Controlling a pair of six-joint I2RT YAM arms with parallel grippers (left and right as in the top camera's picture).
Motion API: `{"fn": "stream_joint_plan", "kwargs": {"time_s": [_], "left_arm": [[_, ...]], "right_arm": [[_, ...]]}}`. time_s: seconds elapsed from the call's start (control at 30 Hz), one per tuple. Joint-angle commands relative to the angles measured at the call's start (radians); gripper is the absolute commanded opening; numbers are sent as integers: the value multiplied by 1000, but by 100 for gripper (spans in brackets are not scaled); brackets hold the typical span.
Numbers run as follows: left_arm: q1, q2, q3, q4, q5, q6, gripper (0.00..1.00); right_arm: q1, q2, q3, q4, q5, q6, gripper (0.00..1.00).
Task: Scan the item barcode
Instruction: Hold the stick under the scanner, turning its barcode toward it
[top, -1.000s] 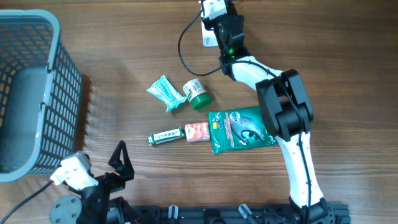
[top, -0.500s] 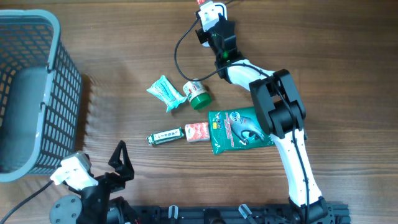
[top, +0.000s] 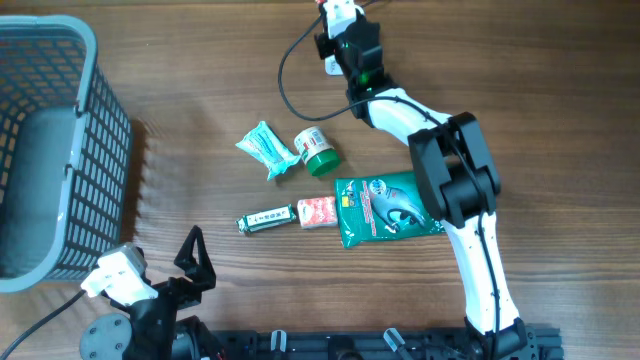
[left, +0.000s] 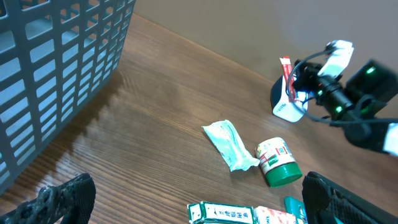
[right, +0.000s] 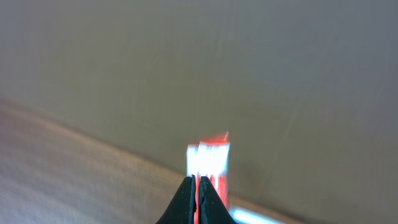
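Overhead: right arm (top: 440, 170) far forward, fingers (right: 186, 198) tight on red packet (right: 212, 157); left fingers (left: 62, 198) wide apart.

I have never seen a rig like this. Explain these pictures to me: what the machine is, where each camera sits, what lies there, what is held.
Two robot arms work at a wooden table. One picture looks down from above; the other two come from a camera on each wrist. On the table lie a teal packet, a green-capped jar, a green pouch, a small red pack and a green-and-white bar; a grey basket stands at the left. The right gripper is shut on a thin red-and-white sachet near a white device, likely the scanner. The left gripper is open and empty.
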Motion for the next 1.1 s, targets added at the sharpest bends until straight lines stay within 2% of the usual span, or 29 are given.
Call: {"fn": "stream_joint_plan", "kwargs": {"time_s": [0.0,0.17,0.2,0.23,0.27,0.3,0.33,0.73,0.8,0.93,1.07], "left_arm": [[-6,0,-3,3,1,-9,100],[-6,0,-3,3,1,-9,100],[-6,0,-3,3,1,-9,100],[-6,0,-3,2,1,-9,100],[-6,0,-3,3,1,-9,100],[-6,0,-3,3,1,-9,100],[-6,0,-3,2,1,-9,100],[-6,0,-3,3,1,-9,100],[-6,0,-3,3,1,-9,100],[-6,0,-3,3,1,-9,100],[-6,0,-3,3,1,-9,100]], "right_arm": [[-4,-88,31,-14,12,88,5],[-4,-106,31,-88,-45,118,5],[-3,-106,31,-123,-73,122,11],[-2,-106,31,-173,-104,137,23],[-1,-106,31,-232,-149,135,51],[-1,-106,31,-266,-167,135,66],[-1,-106,31,-298,-183,135,72],[48,-157,31,-382,-204,69,83],[48,-196,31,-434,-204,114,86],[50,-301,31,-657,-209,234,91],[51,-328,31,-793,-431,245,91]]}}
